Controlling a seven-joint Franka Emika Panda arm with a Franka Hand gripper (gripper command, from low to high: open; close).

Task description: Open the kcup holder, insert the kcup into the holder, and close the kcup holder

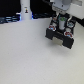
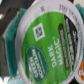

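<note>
I see the gripper [image 1: 61, 26] at about 2 o'clock in the exterior view, over the black kcup holder [image 1: 62, 37] on the white table [image 1: 30, 55]. Fingers clamp the kcup [image 2: 47, 42]; its green Dark Magic lid fills the wrist view.

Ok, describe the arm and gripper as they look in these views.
In the exterior view the arm's last link is white, blurred at the frame's top edge. Below it the gripper is mostly black, with slim, teal-padded fingers around the white kcup. No cables or markings can be made out. The wrist view shows a dark finger with a teal pad at the left.
</note>
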